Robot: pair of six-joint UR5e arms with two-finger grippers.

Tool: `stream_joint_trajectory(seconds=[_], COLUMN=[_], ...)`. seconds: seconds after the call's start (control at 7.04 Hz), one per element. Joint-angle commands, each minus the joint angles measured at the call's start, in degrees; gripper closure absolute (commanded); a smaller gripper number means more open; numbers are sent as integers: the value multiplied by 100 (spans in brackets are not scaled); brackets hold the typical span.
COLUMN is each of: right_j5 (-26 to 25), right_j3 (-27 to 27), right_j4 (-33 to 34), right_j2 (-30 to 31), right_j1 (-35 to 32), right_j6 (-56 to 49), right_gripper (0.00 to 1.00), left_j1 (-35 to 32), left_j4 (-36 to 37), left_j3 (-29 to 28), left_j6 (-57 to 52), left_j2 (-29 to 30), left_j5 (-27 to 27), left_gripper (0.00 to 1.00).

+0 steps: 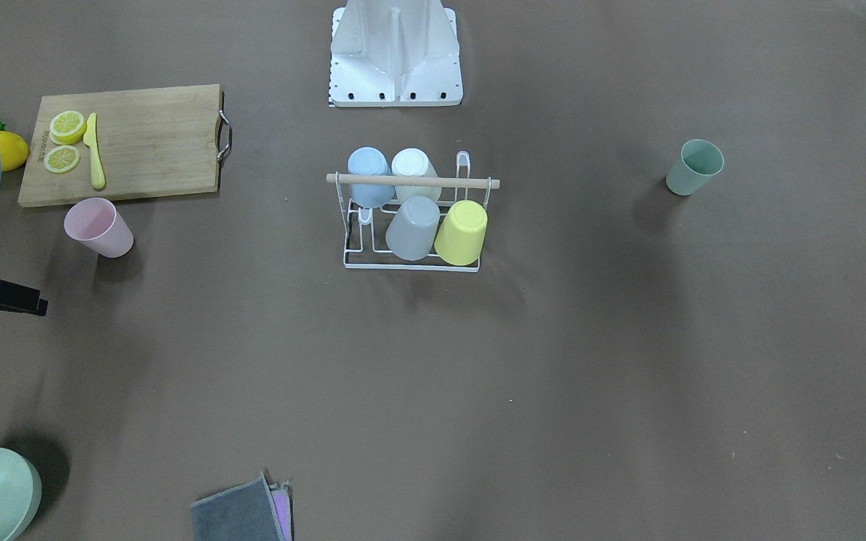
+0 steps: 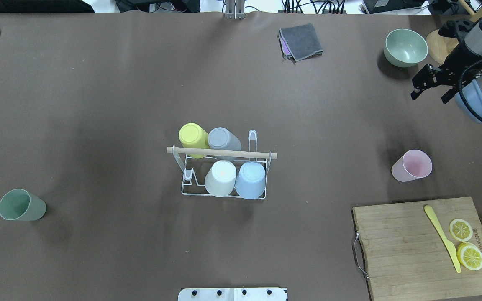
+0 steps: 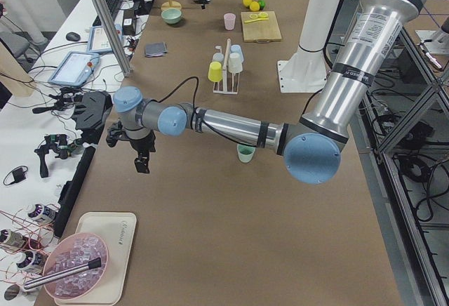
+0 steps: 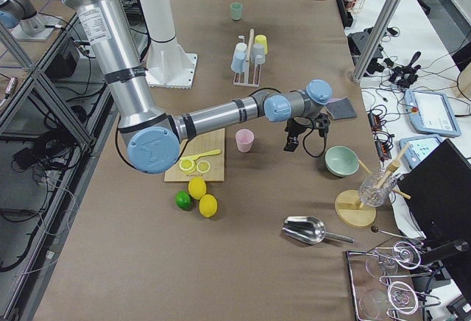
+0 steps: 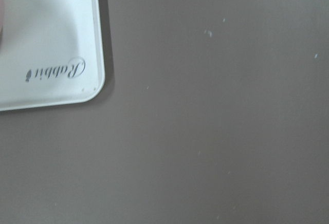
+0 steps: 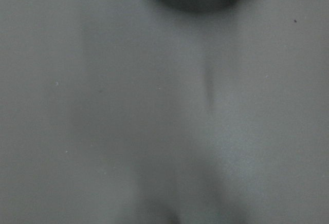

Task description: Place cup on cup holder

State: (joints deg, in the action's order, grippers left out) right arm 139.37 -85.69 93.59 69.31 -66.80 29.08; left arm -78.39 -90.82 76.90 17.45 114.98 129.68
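Observation:
The white wire cup holder (image 1: 358, 259) with its wooden dowel bar stands mid-table and also shows in the overhead view (image 2: 191, 192). Several cups hang upside down on it: blue, white, grey and yellow. A pink cup (image 2: 411, 165) and a green cup (image 2: 21, 205) stand upright and loose on the table, far apart. My right gripper (image 2: 431, 94) is open and empty, beyond the pink cup and near a bowl. My left gripper (image 3: 130, 153) hovers far from the green cup near the table's end. Only slivers of it show in the front and overhead views, but it is open and empty.
A wooden cutting board (image 2: 408, 251) holds lemon slices and a yellow knife, with whole lemons beside it. A green bowl (image 2: 405, 47) and a grey cloth (image 2: 301, 41) lie at the far side. A white tray (image 5: 51, 39) lies under the left wrist. The robot base (image 1: 395, 52) stands behind the holder.

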Motion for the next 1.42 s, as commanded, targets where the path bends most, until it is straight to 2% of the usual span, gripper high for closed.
stream_joint_trajectory(seconds=[0.0,0.14,0.43,0.57,0.71,0.85,1.14,1.28], right_j5=[63,90,99,108,108,195,607,652], right_j3=[26,70,315,577,615,615,676,947], right_j4=[649,904,1169,1266,1728,2115,2207,2198], right_j2=[-276,-365,-374,-357,-357,-391,-365,-479], right_j1=[158,211,273,281,247,229,290,403], right_j6=[-7,-60,-121,-531,-1031,-1297,-1343,-1343], right_gripper=[7,6,6,7,7,6,6,6], left_j1=[34,60,357,603,840,973,1315,1413], left_j4=[302,423,1685,1986,2415,2559,2569,2578], left_j3=[-105,-113,-114,-122,-105,-87,-79,-52], left_j6=[328,599,541,584,593,585,305,34], left_j2=[445,542,788,798,824,868,921,921], left_j5=[-4,-4,-13,-13,-30,-31,-22,-30], left_gripper=[2,2,2,2,2,2,2,2])
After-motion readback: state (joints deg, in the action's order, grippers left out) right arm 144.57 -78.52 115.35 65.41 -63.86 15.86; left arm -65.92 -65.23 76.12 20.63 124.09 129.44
